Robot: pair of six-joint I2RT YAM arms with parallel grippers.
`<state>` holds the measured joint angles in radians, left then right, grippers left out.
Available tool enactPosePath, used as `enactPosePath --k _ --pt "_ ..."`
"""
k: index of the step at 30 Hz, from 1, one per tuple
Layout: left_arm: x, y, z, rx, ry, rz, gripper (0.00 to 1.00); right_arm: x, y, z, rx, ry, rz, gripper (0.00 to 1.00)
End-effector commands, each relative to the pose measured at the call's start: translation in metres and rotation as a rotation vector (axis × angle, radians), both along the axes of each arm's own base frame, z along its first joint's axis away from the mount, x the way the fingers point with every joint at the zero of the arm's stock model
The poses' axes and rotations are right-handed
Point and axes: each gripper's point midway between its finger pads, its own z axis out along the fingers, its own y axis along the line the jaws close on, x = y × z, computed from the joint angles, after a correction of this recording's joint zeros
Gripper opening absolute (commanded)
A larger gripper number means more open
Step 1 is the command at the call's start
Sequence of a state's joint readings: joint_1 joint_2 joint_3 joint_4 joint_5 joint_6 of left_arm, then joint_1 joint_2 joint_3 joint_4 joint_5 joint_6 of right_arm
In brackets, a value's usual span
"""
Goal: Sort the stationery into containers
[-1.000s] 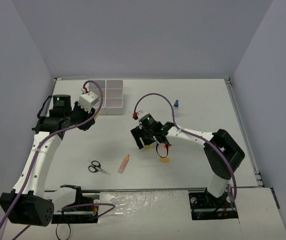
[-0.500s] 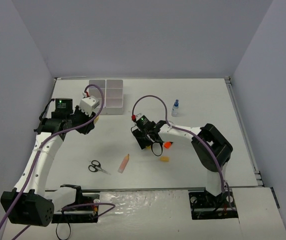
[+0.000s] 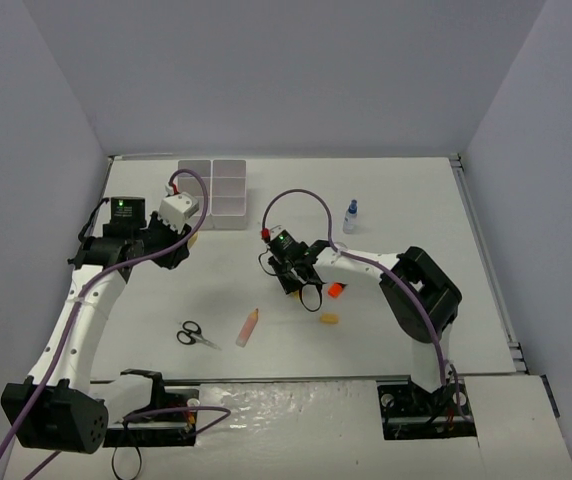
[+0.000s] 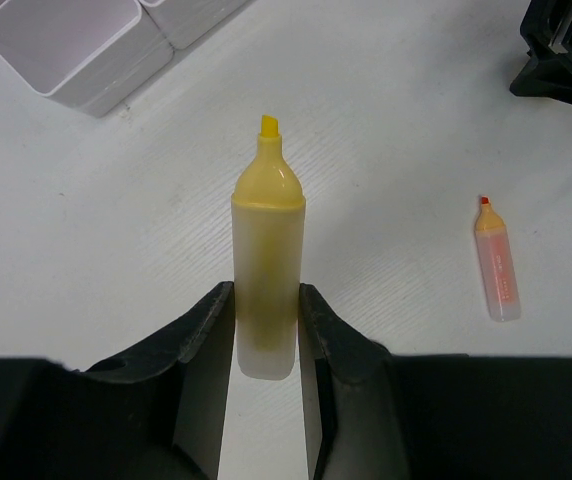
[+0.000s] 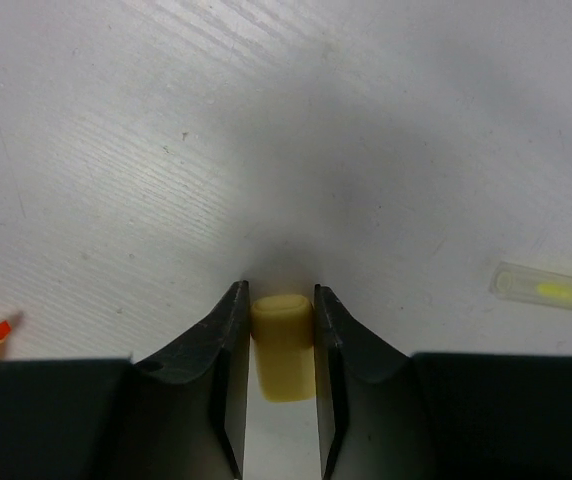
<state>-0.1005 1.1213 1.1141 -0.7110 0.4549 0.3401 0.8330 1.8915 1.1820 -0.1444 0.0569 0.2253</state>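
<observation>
Right arm's tucked in and swung left vs a sec ago; left arm barely shifted. Right gripper (image 5: 280, 292): jaws narrow, pinching a small yellow eraser (image 5: 283, 350) close over the table (image 5: 386, 120). Left gripper (image 4: 266, 300): clamped on the yellow marker (image 4: 266, 230), tip twd the containers (image 4: 76, 60) just ahead. Looks mid-carry. Next, IMO: get over a compartment, then open. Orange marker (image 3: 249, 327) and scissors (image 3: 196, 335) not yet sorted.

I'm working in a robot lab test cell: plain grey panels (image 3: 286, 70) are boxing in a white desk (image 3: 426, 200), w/ my arm bases (image 3: 61, 415) sitting bolted along its near edge.
</observation>
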Motion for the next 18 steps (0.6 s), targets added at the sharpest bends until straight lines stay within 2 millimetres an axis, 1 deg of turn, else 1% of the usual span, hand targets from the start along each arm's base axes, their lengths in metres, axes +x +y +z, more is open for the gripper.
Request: enactPosePath --k 1,2,3,5,7,9,11,12,14,15,16,18 --pt "0.005 0.000 0.019 -0.009 -0.064 -0.006 0.00 0.006 0.000 0.016 0.002 -0.041 -0.016 0.06" --pt "0.005 -0.001 0.020 -0.015 -0.063 -0.008 0.00 0.008 0.001 0.019 0.008 -0.044 -0.017 0.01" --pt "0.004 -0.002 0.020 -0.022 -0.061 -0.010 0.00 0.009 0.002 0.022 0.018 -0.048 -0.018 0.00" --pt "0.002 -0.005 0.023 -0.035 -0.059 -0.025 0.00 0.012 0.007 0.029 0.043 -0.050 -0.004 0.00" --pt "0.001 -0.008 0.029 -0.048 -0.066 -0.034 0.00 0.020 0.012 0.041 0.073 -0.067 0.004 0.00" --pt "-0.001 -0.014 0.038 -0.077 -0.074 -0.057 0.00 0.040 0.016 0.069 0.131 -0.115 0.009 0.00" --pt "-0.003 -0.020 0.052 -0.111 -0.085 -0.081 0.00 0.054 0.025 0.098 0.223 -0.141 0.034 0.00" --pt "-0.006 -0.025 0.055 -0.138 -0.064 -0.098 0.00 0.069 0.028 0.123 0.284 -0.183 0.032 0.00" --pt "-0.006 -0.031 0.065 -0.176 -0.049 -0.106 0.00 0.094 0.033 0.174 0.408 -0.265 0.033 0.00" --pt "-0.009 -0.036 0.071 -0.205 -0.037 -0.120 0.00 0.106 0.035 0.204 0.483 -0.314 0.039 0.00" --pt "-0.012 -0.041 0.075 -0.232 -0.028 -0.142 0.00 0.113 0.038 0.228 0.535 -0.357 0.050 0.00" --pt "-0.016 -0.047 0.086 -0.271 -0.005 -0.151 0.00 0.125 0.045 0.281 0.637 -0.477 0.069 0.00"
